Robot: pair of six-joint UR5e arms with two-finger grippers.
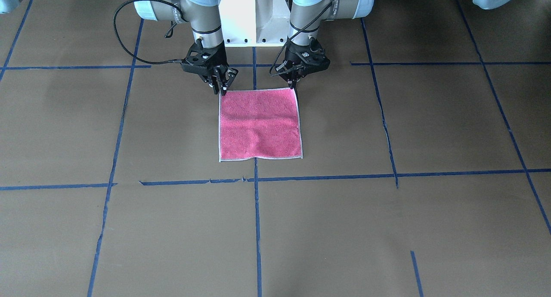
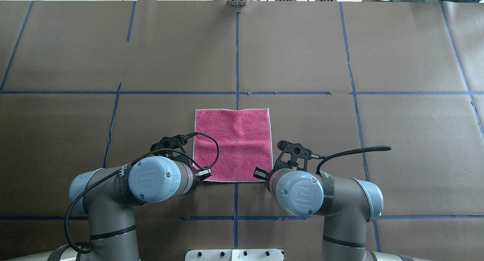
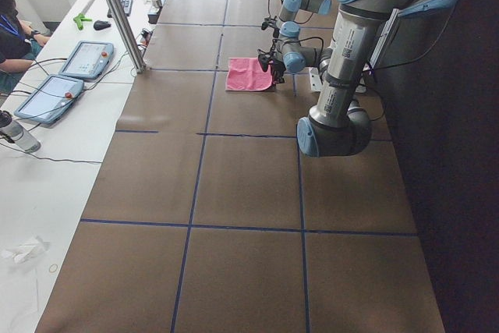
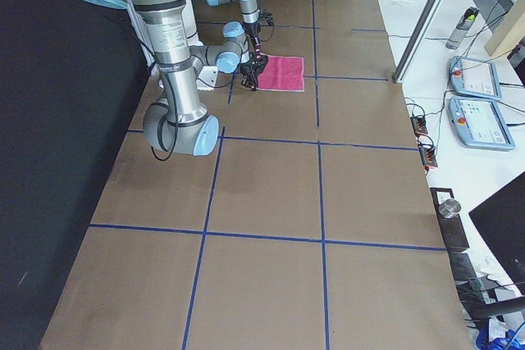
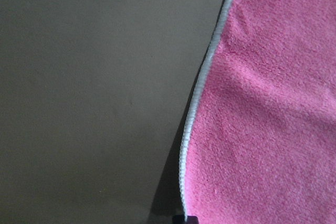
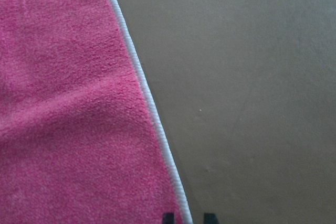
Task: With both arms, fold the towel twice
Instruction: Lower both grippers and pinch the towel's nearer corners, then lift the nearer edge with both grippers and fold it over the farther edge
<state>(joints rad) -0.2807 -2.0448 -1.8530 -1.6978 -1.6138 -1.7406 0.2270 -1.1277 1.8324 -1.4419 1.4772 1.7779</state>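
Observation:
The pink towel [image 1: 259, 125] lies flat on the brown table, pink face up, with pale edging; it also shows in the overhead view [image 2: 232, 143]. Both grippers are down at its two corners nearest the robot. My left gripper [image 1: 296, 86] has its fingers drawn together at one corner. In the left wrist view the towel's edge [image 5: 202, 77] looks slightly raised with a shadow beside it. My right gripper [image 1: 220, 88] is narrowly open at the other corner. In the right wrist view its two black fingertips [image 6: 168, 217] straddle the towel's edging [image 6: 152, 108].
Blue tape lines [image 1: 256, 211] divide the brown table cover. The white pedestal base [image 1: 254, 17] stands just behind the grippers. Tablets [image 3: 82, 60] and a metal post [image 3: 117, 13] are on a side bench beyond the table's far edge.

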